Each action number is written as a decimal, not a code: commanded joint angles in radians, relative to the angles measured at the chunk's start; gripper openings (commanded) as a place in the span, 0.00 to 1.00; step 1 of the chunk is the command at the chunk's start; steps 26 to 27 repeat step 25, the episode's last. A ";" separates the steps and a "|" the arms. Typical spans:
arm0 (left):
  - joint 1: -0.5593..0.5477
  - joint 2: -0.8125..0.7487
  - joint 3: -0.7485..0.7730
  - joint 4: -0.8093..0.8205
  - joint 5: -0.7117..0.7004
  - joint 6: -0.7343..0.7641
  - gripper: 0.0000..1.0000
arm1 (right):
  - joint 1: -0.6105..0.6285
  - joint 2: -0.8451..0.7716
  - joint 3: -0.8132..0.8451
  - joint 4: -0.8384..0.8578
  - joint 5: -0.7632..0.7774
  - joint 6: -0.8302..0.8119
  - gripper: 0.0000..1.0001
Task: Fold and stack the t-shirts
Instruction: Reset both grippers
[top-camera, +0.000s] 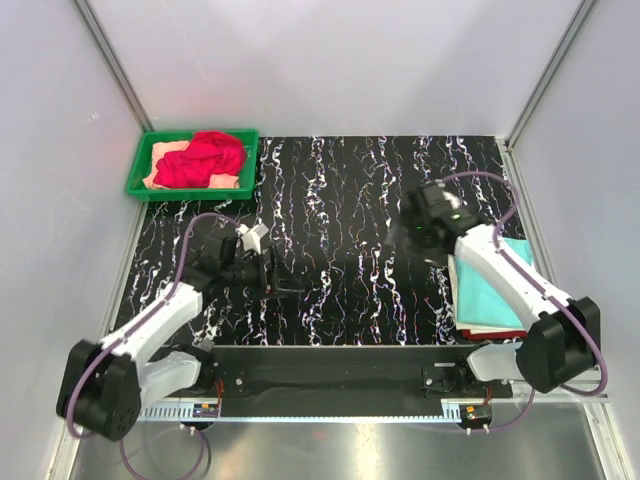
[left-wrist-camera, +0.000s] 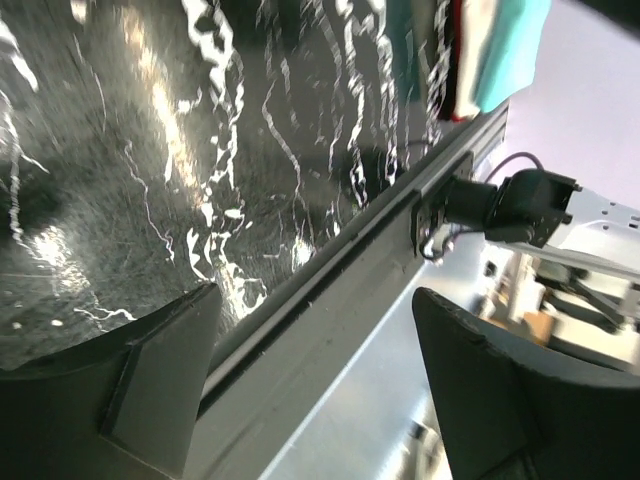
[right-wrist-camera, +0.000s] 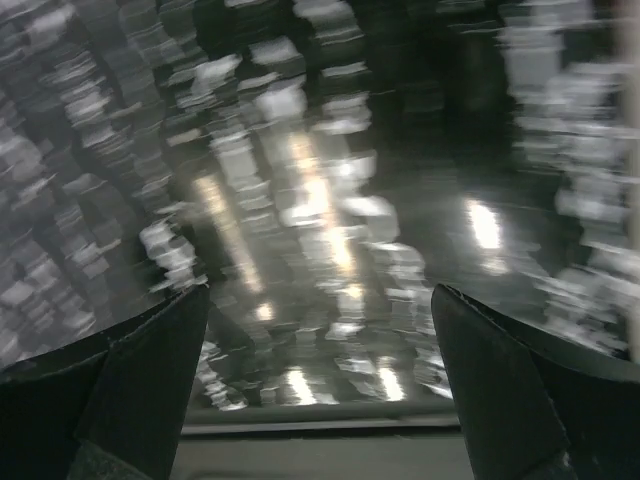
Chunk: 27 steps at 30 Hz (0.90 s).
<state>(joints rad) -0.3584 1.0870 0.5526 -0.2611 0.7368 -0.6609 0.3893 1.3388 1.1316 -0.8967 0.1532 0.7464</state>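
A folded stack of t-shirts, mint-teal on top with red and cream-white edges beneath, lies at the right edge of the black marbled mat. It also shows at the top of the left wrist view. A crumpled red t-shirt lies on a peach one in the green tray. My left gripper is open and empty, low over the mat's left half. My right gripper is open and empty, above the mat just left of the stack; its view is motion-blurred.
The green plastic tray sits at the back left corner. The mat's front edge and a metal rail run along the near side, with the right arm's base there. White walls enclose the table on three sides.
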 joint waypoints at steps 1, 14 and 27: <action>0.015 -0.111 -0.042 -0.007 -0.063 0.032 0.84 | 0.167 -0.001 -0.070 0.319 -0.125 0.137 1.00; 0.050 -0.340 -0.362 0.489 0.200 -0.368 0.86 | 0.319 -0.485 -0.925 1.303 -0.348 0.634 1.00; 0.052 -1.017 -0.657 0.658 -0.040 -0.744 0.93 | 0.332 -1.332 -1.130 0.901 -0.233 0.723 1.00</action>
